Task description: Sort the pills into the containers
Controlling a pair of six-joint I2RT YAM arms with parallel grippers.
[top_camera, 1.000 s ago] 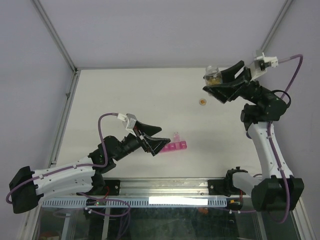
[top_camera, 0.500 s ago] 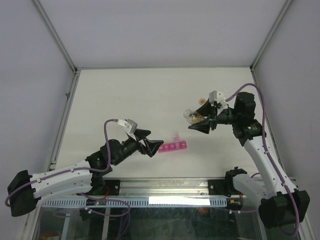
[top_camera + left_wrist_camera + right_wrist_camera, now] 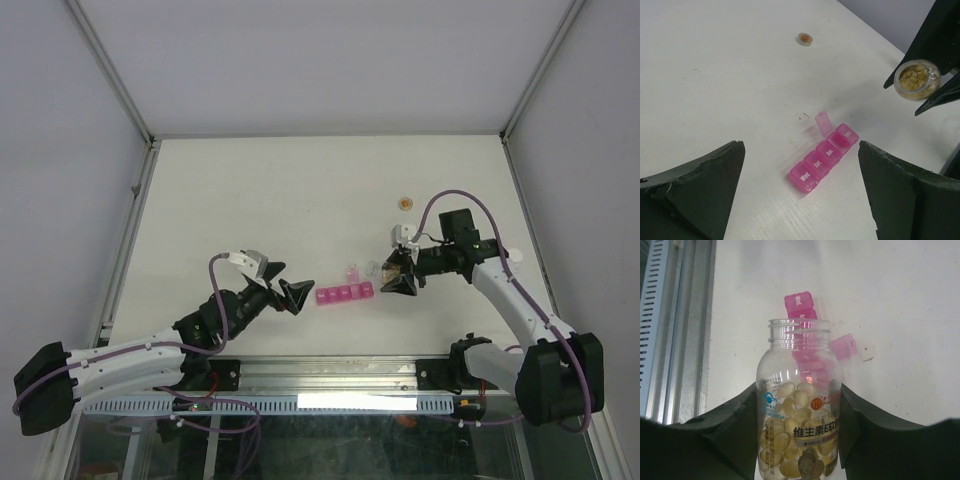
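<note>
Magenta translucent plastic pill organiser [image 3: 344, 293], a short strip of square lidded compartments, lies on the white table [image 3: 250, 190] close to the middle of its near edge, with its long axis parallel to that edge. One lid [image 3: 823, 121] towards its right end stands open. The right gripper [image 3: 400, 274] is the nearer to that open compartment. It is clamped around a clear plastic bottle of yellow softgels [image 3: 799, 410], which is uncapped and tipped over, with its mouth pointing left at the strip's right end. From the right wrist the organiser shows straight beyond the mouth, so the pour lines up along the strip's length. Mouth and strip look near but apart. The left gripper [image 3: 297, 285] sits just beside the strip's left end, its jaws spread wide and holding nothing. A small round cap [image 3: 404, 203] rests well apart, towards the far right of the table.

A second ago the right arm held the bottle up by the far right corner; it has since swung down to the organiser. The left gripper, then at the strip's left end, has drawn back slightly
</note>
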